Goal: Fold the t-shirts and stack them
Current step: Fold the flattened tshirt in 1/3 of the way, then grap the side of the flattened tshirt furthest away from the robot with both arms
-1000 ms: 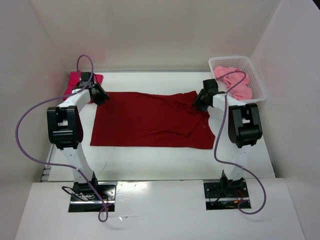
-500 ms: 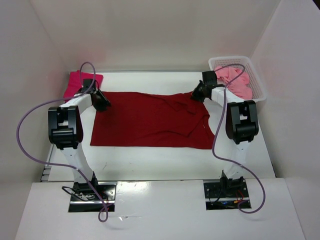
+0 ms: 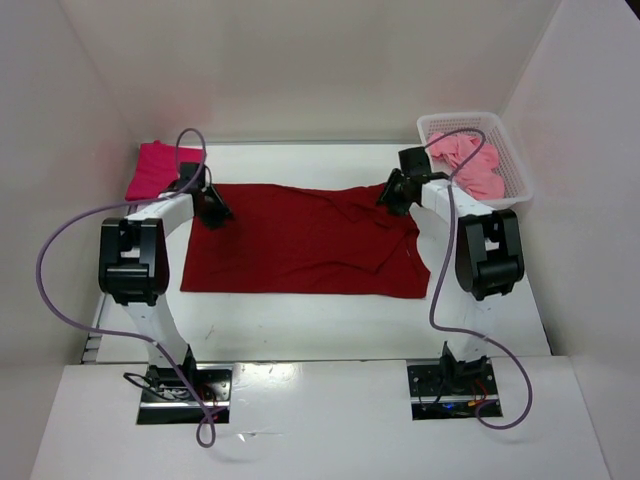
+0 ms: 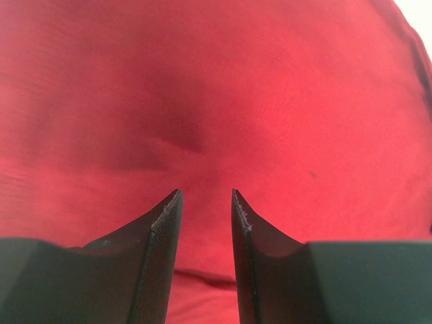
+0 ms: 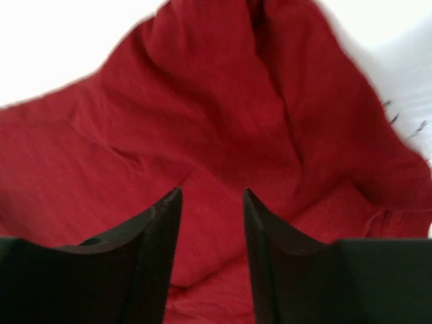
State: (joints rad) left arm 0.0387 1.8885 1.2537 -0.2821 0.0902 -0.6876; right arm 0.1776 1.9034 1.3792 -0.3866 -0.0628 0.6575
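I am poising my left pincer [image 4: 206, 196] and right pincer [image 5: 211, 192], both apart, over the dark red shirt [image 3: 300, 245], risking bunching its rumpled corner.

The white left arm [image 3: 155, 315] and white right arm [image 3: 470, 312], each with boxy black joints [image 3: 128, 262] and a looping purple cable [image 3: 40, 270], end in tapered black fingers [image 4: 158, 256].

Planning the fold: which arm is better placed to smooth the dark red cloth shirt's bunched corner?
Right: the right gripper hangs open over that corner of the dark red shirt; the left gripper faces flat cloth.
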